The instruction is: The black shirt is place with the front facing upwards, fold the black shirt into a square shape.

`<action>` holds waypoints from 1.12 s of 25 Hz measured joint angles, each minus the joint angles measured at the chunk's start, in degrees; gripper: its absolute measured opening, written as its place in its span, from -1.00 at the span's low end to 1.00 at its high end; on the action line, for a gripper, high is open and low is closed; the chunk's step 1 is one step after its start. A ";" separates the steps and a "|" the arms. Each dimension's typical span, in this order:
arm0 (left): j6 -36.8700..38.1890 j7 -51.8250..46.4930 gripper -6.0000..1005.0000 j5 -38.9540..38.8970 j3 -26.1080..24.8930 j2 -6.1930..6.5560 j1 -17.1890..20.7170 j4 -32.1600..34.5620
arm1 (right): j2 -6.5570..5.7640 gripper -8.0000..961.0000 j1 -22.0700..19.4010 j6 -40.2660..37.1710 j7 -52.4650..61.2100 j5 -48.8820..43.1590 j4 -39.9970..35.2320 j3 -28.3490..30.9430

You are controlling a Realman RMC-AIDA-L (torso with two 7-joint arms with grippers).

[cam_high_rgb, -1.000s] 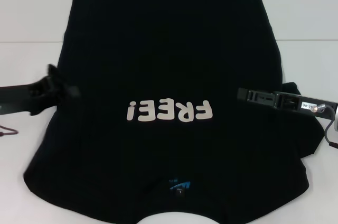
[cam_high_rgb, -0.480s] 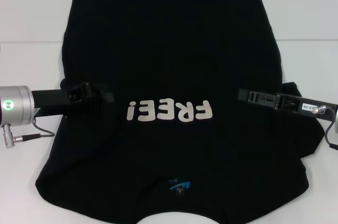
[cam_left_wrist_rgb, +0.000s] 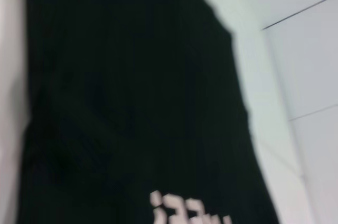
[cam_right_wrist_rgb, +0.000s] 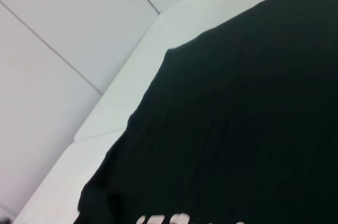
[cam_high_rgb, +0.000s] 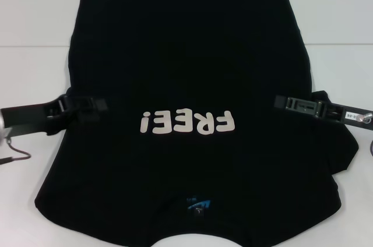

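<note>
Across the middle of the head view, I see the shirt [cam_high_rgb: 186, 84] spread front-up on the white worktop [cam_high_rgb: 35, 20], both grippers at its sides.

Its collar and blue neck label [cam_high_rgb: 198, 205] sit at the bottom of the frame, the hem at the top, and the cream "FREE!" letters [cam_high_rgb: 186, 122] read upside down in the centre. My left gripper [cam_high_rgb: 93, 107] reaches in from the left edge, level with the letters, over the shirt's left side; I cannot tell whether its fingers are apart or together. My right gripper [cam_high_rgb: 285, 103] comes in from the right edge at about the same height, over the shirt's right side, and its state is equally unclear. Both wrist views show mostly black cloth [cam_left_wrist_rgb: 132, 102] and pale worktop.
</note>
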 joint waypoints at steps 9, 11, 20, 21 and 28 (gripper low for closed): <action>17.83 30.33 0.06 -7.52 1.20 2.25 4.25 0.72 | -5.46 0.91 1.19 -8.43 10.35 -7.93 -5.19 -2.17; 18.32 35.86 0.34 -7.27 2.39 1.81 4.84 0.77 | -5.71 0.91 1.22 -8.95 11.44 -9.22 -6.30 -2.04; 10.34 40.36 0.79 -8.02 1.40 -1.41 5.35 0.97 | -6.61 0.91 3.67 -16.83 28.35 -28.04 -21.49 0.80; 9.58 40.13 0.80 -8.03 1.34 -1.71 5.29 1.05 | -6.60 0.91 4.33 -17.75 29.27 -30.51 -22.07 1.82; 8.64 39.99 0.83 -8.14 1.13 -2.43 5.04 1.27 | -6.33 0.91 5.81 -20.16 31.88 -36.20 -22.34 4.99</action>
